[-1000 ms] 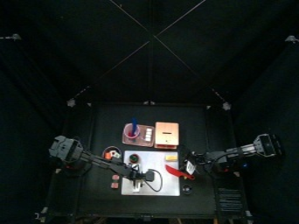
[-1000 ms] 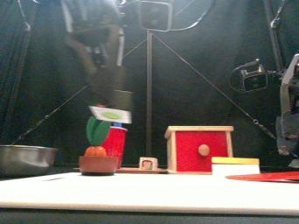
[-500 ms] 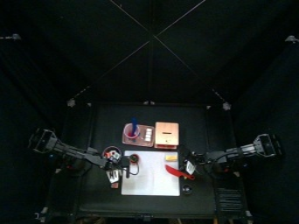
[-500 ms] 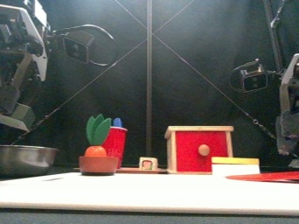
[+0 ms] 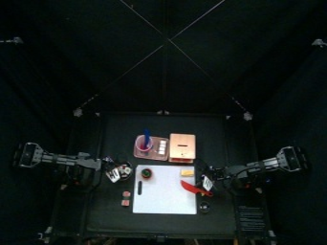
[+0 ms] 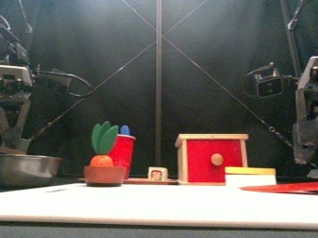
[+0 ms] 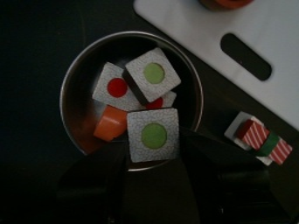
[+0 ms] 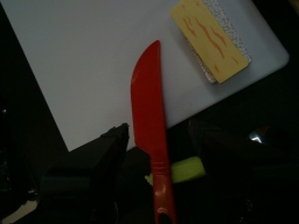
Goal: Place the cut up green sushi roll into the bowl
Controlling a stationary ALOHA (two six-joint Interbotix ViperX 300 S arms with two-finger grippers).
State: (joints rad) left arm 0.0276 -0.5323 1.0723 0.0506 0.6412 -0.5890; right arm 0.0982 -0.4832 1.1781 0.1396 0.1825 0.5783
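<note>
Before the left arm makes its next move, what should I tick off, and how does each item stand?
1. Green-centred slice sits between the jaws of the left gripper: ok.
2. That slice is over the bowl: ok, above its near rim.
3. Room in the bowl: ok. Another green slice, two red-centred slices and an orange piece lie inside, with bare floor showing.
4. No green slices left outside: cannot tell. Only a striped piece shows beside the bowl.
5. Right gripper away from the bowl: ok, open over the red knife on the white board.
</note>
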